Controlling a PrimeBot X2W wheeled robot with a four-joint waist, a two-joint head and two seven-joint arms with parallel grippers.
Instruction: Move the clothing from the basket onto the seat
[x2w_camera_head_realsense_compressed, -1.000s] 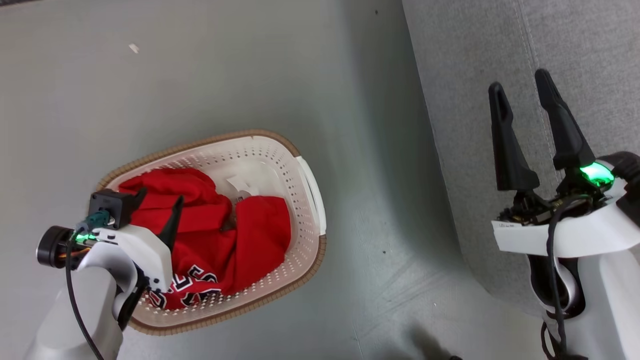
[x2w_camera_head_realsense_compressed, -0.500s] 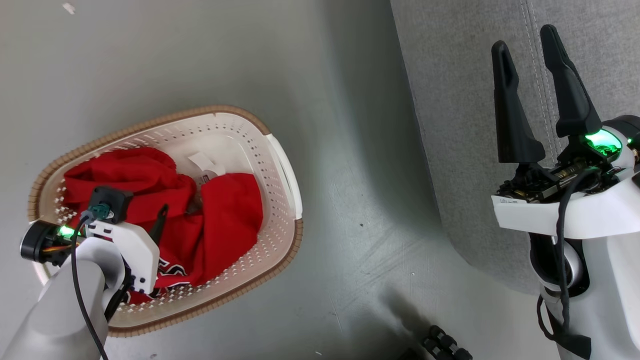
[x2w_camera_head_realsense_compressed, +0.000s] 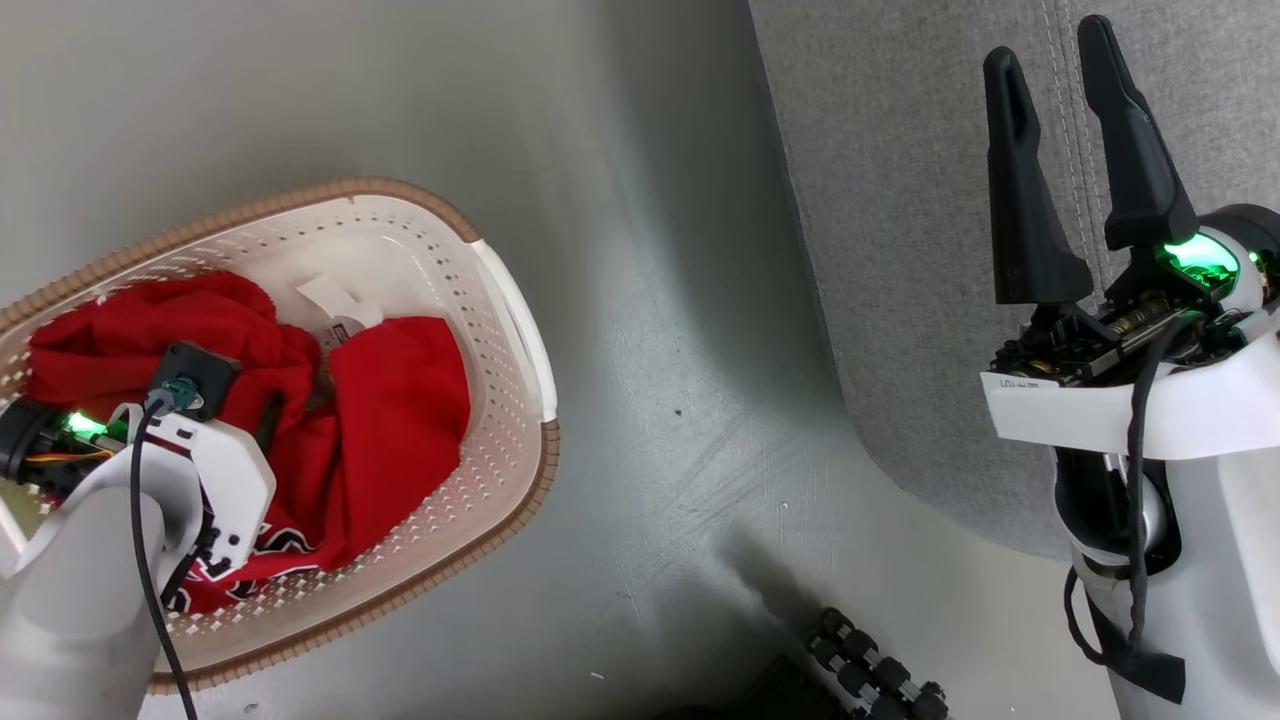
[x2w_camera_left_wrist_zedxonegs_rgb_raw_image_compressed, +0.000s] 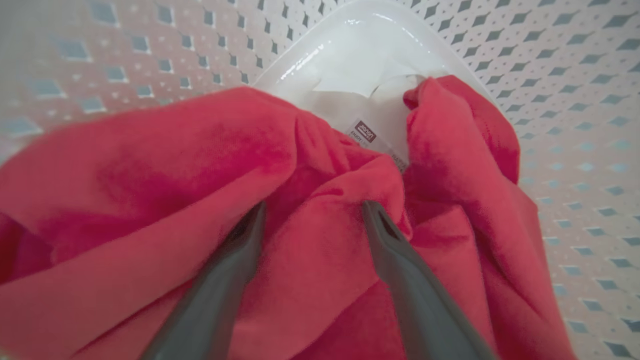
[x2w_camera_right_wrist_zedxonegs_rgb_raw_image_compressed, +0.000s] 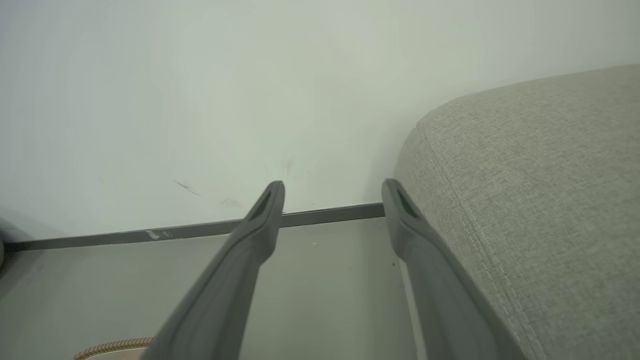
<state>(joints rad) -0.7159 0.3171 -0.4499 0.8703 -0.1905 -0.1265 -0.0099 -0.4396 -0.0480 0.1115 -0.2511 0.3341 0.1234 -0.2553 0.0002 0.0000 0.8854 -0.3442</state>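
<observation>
Change since a second ago: camera has swung, so the oval cream-white perforated plastic basket with a brown woven-look rim (x2w_camera_head_realsense_compressed: 520, 330) now sits further toward 9 o'clock in the head view; left gripper (x2w_camera_left_wrist_zedxonegs_rgb_raw_image_compressed: 312, 212) has sunk deeper among the fabric.
Clothing: two crumpled red garments lie inside the basket, a plain soft red one (x2w_camera_head_realsense_compressed: 400, 400) toward 3 o'clock and a red jersey with dark white-outlined lettering (x2w_camera_head_realsense_compressed: 270, 545) toward 6 o'clock. A white label (x2w_camera_left_wrist_zedxonegs_rgb_raw_image_compressed: 367, 132) peeks out between folds.
Left gripper jaws: apart, fingers (x2w_camera_left_wrist_zedxonegs_rgb_raw_image_compressed: 395, 245) straddling a ridge of red cloth, nothing clamped yet.
Right gripper (x2w_camera_head_realsense_compressed: 1065, 165): at 2 o'clock in the head view, jaws apart and empty, held over the large grey upholstered fabric seat with a stitched seam (x2w_camera_head_realsense_compressed: 900, 250).
Seat: bare where visible, well apart from the basket across grey floor (x2w_camera_head_realsense_compressed: 650, 300).
Step in hand: reaching for the first garment; nothing is moved over.
Next move: likely pressing down slightly, closing on the fold, then lifting clear of the rim toward 3 o'clock.
</observation>
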